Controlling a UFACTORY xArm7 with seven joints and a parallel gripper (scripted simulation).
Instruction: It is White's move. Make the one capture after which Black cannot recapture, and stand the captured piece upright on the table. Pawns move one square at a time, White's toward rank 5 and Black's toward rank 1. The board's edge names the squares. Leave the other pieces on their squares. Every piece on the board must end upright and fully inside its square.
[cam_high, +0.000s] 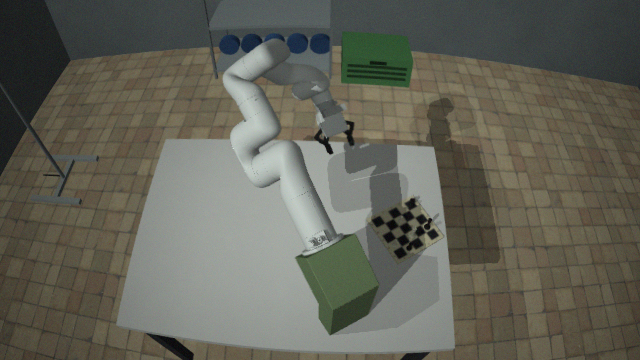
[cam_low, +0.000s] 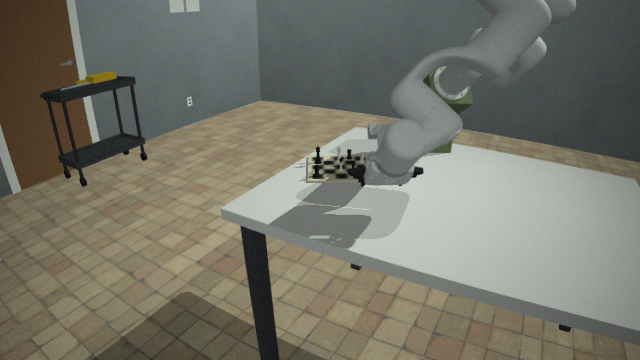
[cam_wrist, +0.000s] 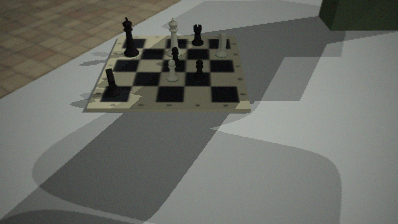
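The chessboard (cam_high: 384, 241) (cam_low: 330, 180) (cam_wrist: 169, 108) lies on the table; its edge labels are unreadable. In the wrist view, a black king (cam_wrist: 130, 42) stands at left, a white king (cam_wrist: 173, 37) at centre, a black rook (cam_wrist: 197, 36) in the back row and a tall white piece (cam_wrist: 222, 46) at right. A black pawn (cam_wrist: 175, 56) is behind a white pawn (cam_wrist: 172, 71); another black pawn (cam_wrist: 199, 70) is right of it. A flat-topped black piece (cam_wrist: 111, 82) stands front left. All look upright. My gripper (cam_high: 340, 146) (cam_low: 389, 175) is open and empty, away from the board.
The white table (cam_high: 210, 225) (cam_low: 500, 215) (cam_wrist: 280, 180) carries the board near one edge. The green arm base block (cam_high: 340, 270) stands near the board. Shadows of the arm fall across table and board. A green cabinet (cam_high: 376, 59) and a black cart (cam_low: 102, 150) stand away on the floor.
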